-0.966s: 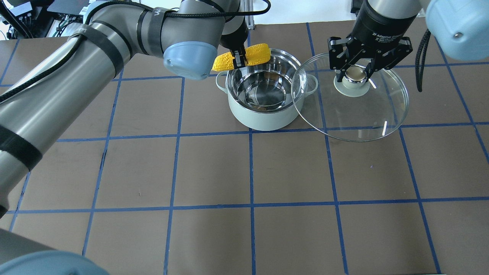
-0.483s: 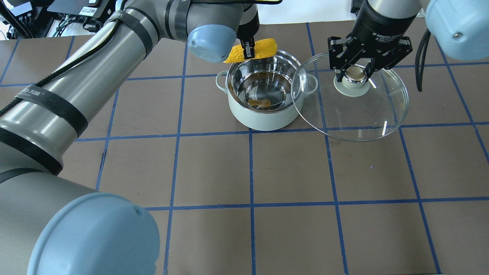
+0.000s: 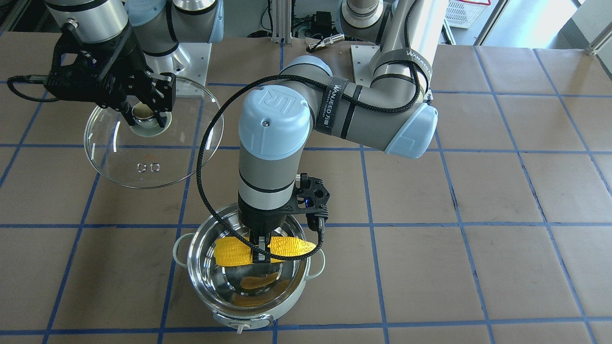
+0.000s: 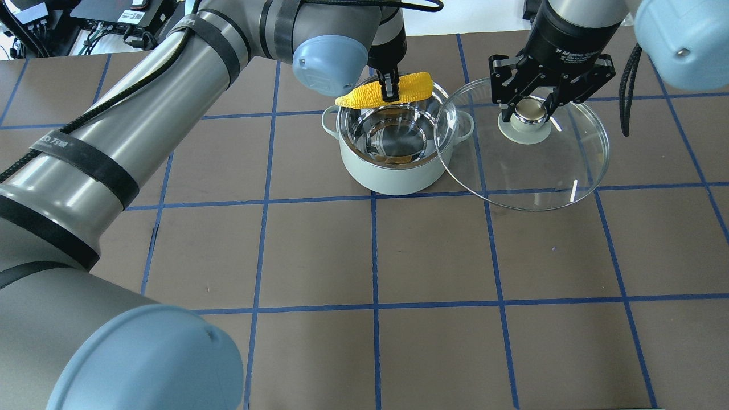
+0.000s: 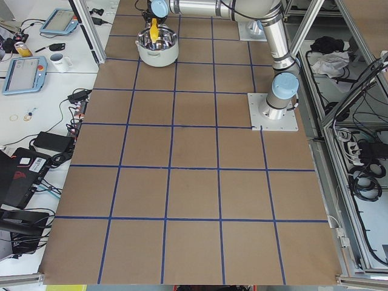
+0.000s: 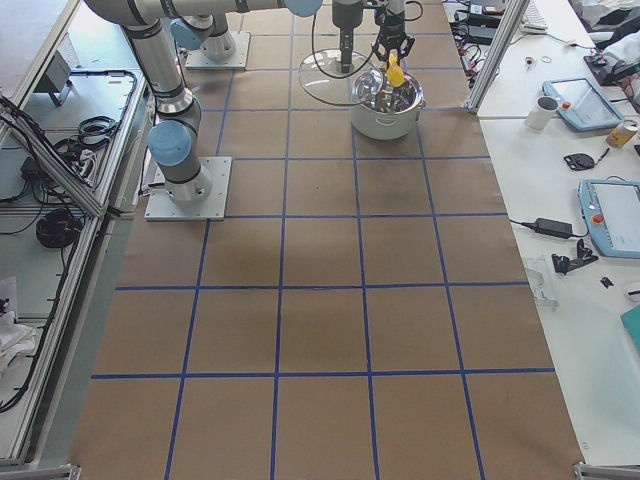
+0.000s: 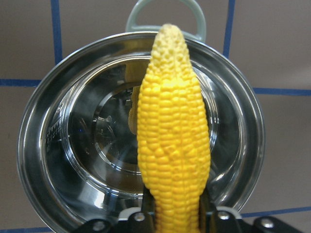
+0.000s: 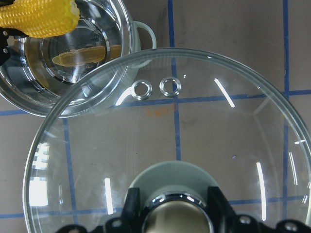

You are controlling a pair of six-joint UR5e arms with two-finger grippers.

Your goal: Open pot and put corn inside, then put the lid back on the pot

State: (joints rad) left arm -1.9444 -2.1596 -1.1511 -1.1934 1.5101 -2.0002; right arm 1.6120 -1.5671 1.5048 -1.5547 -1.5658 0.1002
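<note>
The mint-green pot (image 4: 393, 176) stands open on the table, its steel inside showing only reflections. My left gripper (image 4: 390, 90) is shut on the middle of the yellow corn (image 4: 364, 95) and holds it level over the pot's far side. In the front view the corn (image 3: 291, 247) hangs just above the pot's rim (image 3: 253, 313). In the left wrist view the corn (image 7: 172, 141) lies across the pot's opening (image 7: 48, 145). My right gripper (image 4: 529, 111) is shut on the knob of the glass lid (image 4: 529, 176), held beside the pot with its edge over the pot's right handle.
The brown table (image 4: 376, 256) carries a grid of blue tape lines. Both arm bases (image 3: 191, 52) stand behind the pot. Side benches hold tablets and a mug (image 6: 546, 110).
My left arm has carried the corn to the right, from the pot's far left rim to over its opening. The right gripper and lid have not moved.
</note>
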